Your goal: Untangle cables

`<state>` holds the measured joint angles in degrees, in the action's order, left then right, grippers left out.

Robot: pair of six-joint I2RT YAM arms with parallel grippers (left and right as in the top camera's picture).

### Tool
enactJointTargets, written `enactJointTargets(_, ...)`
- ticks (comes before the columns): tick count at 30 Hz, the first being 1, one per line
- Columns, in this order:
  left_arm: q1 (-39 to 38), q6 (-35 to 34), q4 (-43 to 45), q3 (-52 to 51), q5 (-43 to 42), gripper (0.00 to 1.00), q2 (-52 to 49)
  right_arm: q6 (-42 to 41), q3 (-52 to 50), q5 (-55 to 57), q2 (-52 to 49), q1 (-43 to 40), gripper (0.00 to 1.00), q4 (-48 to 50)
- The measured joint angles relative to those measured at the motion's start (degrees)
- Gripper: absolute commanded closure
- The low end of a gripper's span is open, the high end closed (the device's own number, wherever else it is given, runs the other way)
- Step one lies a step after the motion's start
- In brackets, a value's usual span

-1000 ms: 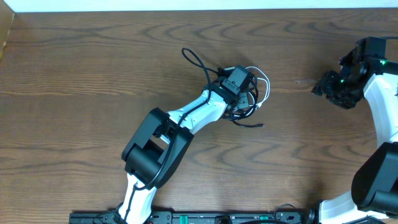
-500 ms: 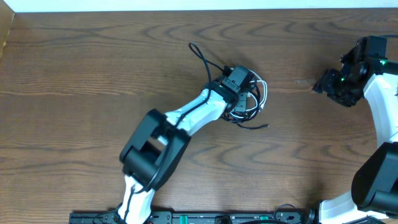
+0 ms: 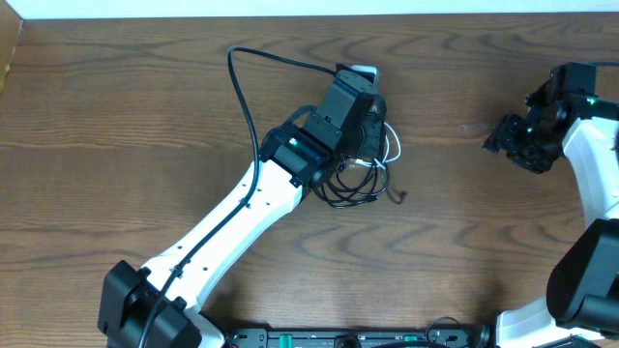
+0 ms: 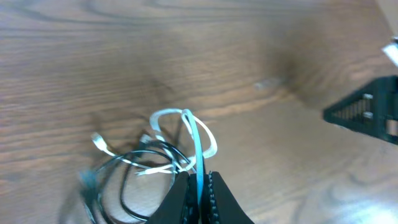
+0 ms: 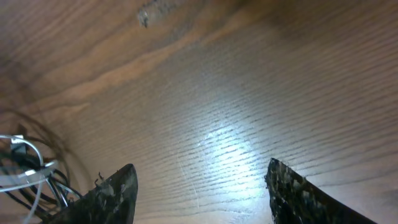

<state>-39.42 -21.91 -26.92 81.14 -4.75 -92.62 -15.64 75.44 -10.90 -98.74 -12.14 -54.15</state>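
Since a second ago the left arm has stretched out and risen, with the white cable pinched tight in the left fingers. That looks meant to lift it free of the black cable, which lies looped on the surface just beneath the white cable. Well right of the white cable, the right fingers hang wide apart, empty.

Left arm stretched long across — left gripper pinched tight on white cable. Right gripper off to the side, jaws wide apart.
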Motion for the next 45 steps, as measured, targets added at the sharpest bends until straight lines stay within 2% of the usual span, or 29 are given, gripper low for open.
enactJointTargets(9, 0.5, 1.2, 1.6, 0.0, -4.6, 0.93, 0.0, 1.2, -1.0, -4.3, 0.0, 1.4, 0.39, 0.1)
enactJointTargets(16, 6.5, 1.4, 9.1, -0.1, -12.4, 0.93, 5.3, 5.8, -1.0, -15.6, 0.0, 3.3, 0.41, 3.1)
enactJointTargets(20, 9.7, 1.5, 12.5, -0.1, -18.0, 0.93, 10.2, 7.1, -1.0, -19.8, 0.2, 4.5, 0.35, 5.8)
enactJointTargets(23, 12.2, 1.1, 15.2, -0.1, -22.2, 0.93, 10.9, 7.8, -1.3, -21.7, 2.7, 5.7, 0.27, 7.2)
enactJointTargets(26, 15.4, -0.3, 18.6, -0.2, -25.2, 0.93, 10.9, 9.0, -1.3, -23.7, 6.0, 7.0, 0.25, 7.8)
enactJointTargets(31, 20.2, -7.4, 30.0, -0.2, -31.7, 0.93, 11.1, 10.2, -1.3, -27.9, 7.9, 11.4, 0.24, 9.7)
enactJointTargets(35, 22.8, -16.2, 40.0, -0.2, -35.3, 0.93, 11.3, 10.4, -1.4, -28.8, 7.8, 15.7, 0.2, 13.2)
enactJointTargets(40, 23.4, -25.6, 50.4, -0.2, -37.5, 0.93, 11.5, 10.7, -1.4, -29.6, 7.8, 21.3, 0.18, 18.3)
enactJointTargets(41, 23.4, -27.2, 53.4, -0.2, -37.6, 0.92, 11.5, 10.7, -1.4, -29.8, 7.8, 22.2, 0.12, 19.3)
enactJointTargets(42, 23.5, -28.5, 55.6, -0.2, -37.8, 0.93, 11.6, 10.7, -1.4, -29.8, 7.8, 22.7, 0.11, 19.9)
enactJointTargets(45, 24.0, -31.8, 58.8, -0.2, -37.7, 0.93, 11.7, 13.2, -1.4, -30.3, 7.8, 22.9, 0.11, 20.4)
